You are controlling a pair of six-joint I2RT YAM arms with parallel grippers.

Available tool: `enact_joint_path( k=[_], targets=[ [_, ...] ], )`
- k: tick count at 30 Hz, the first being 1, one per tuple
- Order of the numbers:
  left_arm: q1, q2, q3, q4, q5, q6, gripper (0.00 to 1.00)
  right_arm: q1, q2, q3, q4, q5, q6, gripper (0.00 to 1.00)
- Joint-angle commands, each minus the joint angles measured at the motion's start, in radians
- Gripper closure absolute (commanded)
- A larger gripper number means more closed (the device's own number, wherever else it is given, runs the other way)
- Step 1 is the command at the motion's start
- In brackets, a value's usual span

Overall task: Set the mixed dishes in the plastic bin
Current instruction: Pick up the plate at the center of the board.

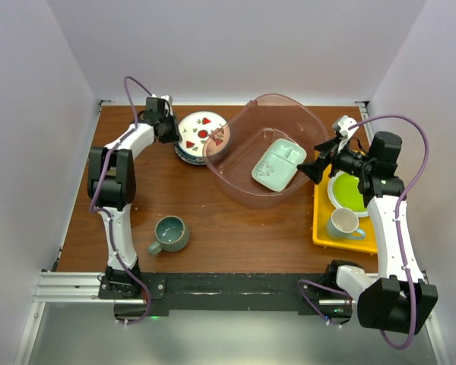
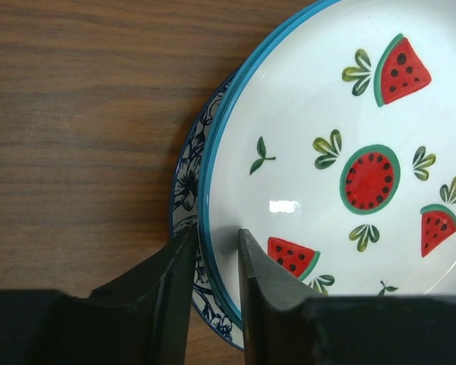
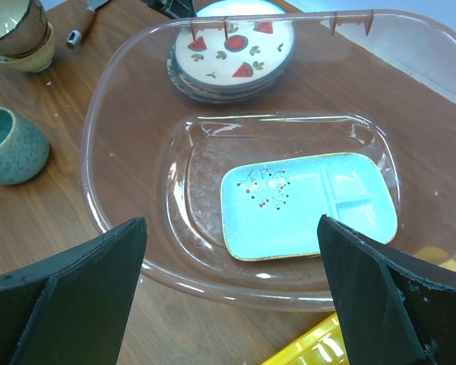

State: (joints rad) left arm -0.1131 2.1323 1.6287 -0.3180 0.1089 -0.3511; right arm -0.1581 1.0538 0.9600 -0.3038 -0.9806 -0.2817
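Brown wooden table (image 1: 213,228) between white walls, seen from above. My left gripper (image 1: 172,131) is at the far left, against the left edge of a plate stack. The bin (image 1: 235,182) stands just right of that stack, with the mint dish (image 1: 279,163) lying flat inside it. My right gripper (image 1: 313,169) hangs at the bin's right rim. A mug (image 1: 169,234) sits alone near the left. On the right, a tray (image 1: 321,224) holds a lime plate (image 1: 348,194) and a white mug (image 1: 343,224).

At my left wrist, my fingers (image 2: 167,285) straddle the teal rim of the watermelon plate (image 2: 319,190), which rests on a blue plate (image 2: 186,190). The gap is narrow, and I cannot tell if I am pinching the rim.

At my right wrist, my fingers (image 3: 83,296) are spread wide and hold nothing, above the bin's near wall. The mint dish lies on the bin floor, and the stack shows through the far wall.
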Motion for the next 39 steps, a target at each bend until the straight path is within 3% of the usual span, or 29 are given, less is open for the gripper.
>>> enact_joint_path(
  k=[1, 4, 9, 17, 35, 39],
  targets=[
    [0.000, 0.009, 0.043, -0.006, -0.037, 0.034, 0.79, -0.003, 0.000, 0.009, 0.008, 0.005, -0.011, 0.02],
    [0.000, -0.014, 0.039, -0.006, -0.060, 0.037, 0.88, -0.003, 0.000, 0.009, 0.009, 0.007, -0.011, 0.02],
    [-0.002, -0.069, 0.042, -0.013, -0.083, 0.047, 0.95, -0.003, 0.000, 0.008, 0.009, 0.005, -0.011, 0.02],
    [-0.002, -0.126, 0.033, -0.018, -0.106, 0.057, 1.00, -0.003, -0.003, 0.010, 0.006, 0.010, -0.011, 0.02],
    [0.007, -0.117, -0.055, 0.030, -0.058, 0.008, 1.00, -0.003, -0.005, 0.011, 0.002, 0.011, -0.013, 0.02],
    [0.007, -0.107, -0.056, 0.030, -0.051, 0.000, 0.91, -0.004, -0.005, 0.013, 0.000, 0.011, -0.014, 0.02]
  ],
)
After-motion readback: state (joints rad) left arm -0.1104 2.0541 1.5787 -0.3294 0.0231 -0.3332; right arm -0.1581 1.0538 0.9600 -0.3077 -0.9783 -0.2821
